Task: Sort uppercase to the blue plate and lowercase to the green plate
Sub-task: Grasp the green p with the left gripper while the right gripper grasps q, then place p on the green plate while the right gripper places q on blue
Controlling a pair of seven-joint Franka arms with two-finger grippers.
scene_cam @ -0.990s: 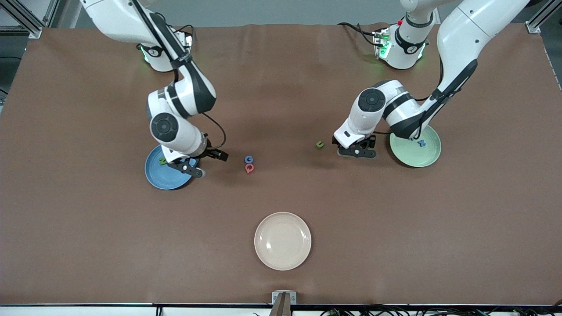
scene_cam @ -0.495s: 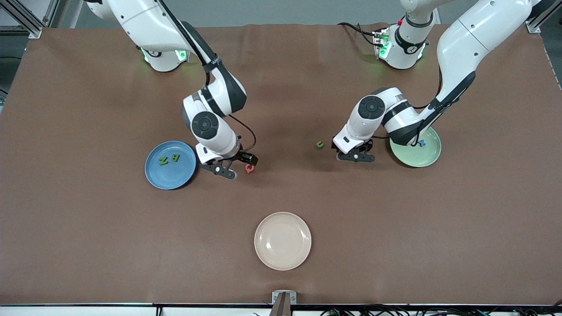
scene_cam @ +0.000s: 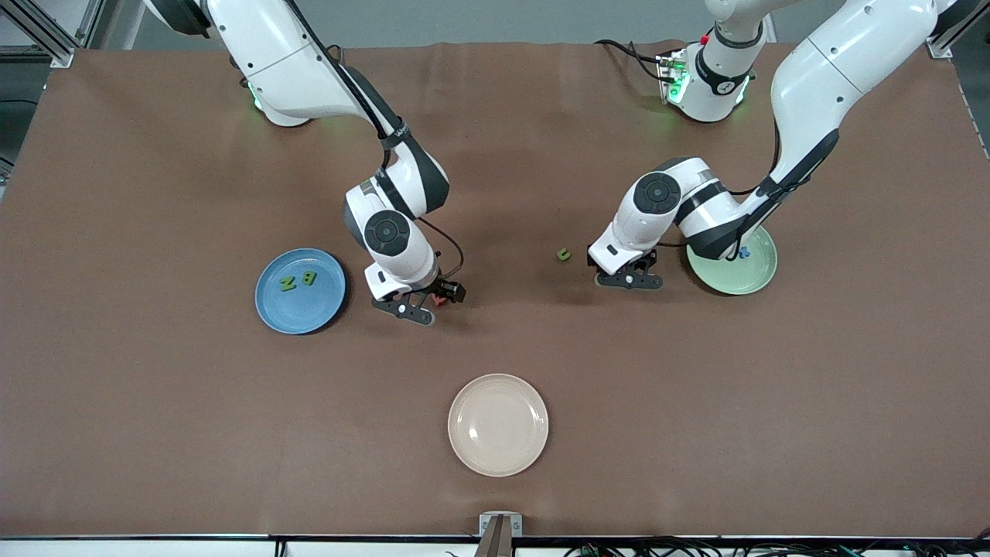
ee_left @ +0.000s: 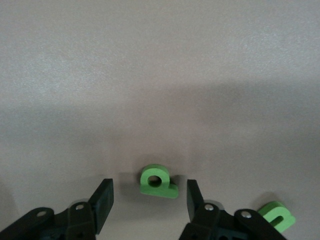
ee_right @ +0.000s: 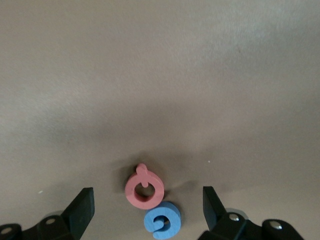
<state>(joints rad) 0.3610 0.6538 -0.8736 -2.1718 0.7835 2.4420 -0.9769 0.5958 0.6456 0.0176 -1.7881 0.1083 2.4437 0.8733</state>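
On the blue plate (scene_cam: 300,291) lay the green N (scene_cam: 288,284) and B (scene_cam: 308,278). The right claw (ee_right: 149,207), fingers apart, straddled Q (ee_right: 144,188) and G (ee_right: 162,220) on the desk. The left claw (ee_left: 150,200), fingers apart, flanked the p (ee_left: 157,182); the u (scene_cam: 564,254) waited nearby, the x (scene_cam: 744,251) on the green plate (scene_cam: 754,275).

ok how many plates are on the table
3: the blue plate toward the right arm's end, the green plate toward the left arm's end, and the cream plate nearest the front camera. None seems hidden.

High front camera facing robots; wrist cameras close, downward (tabletop shared)
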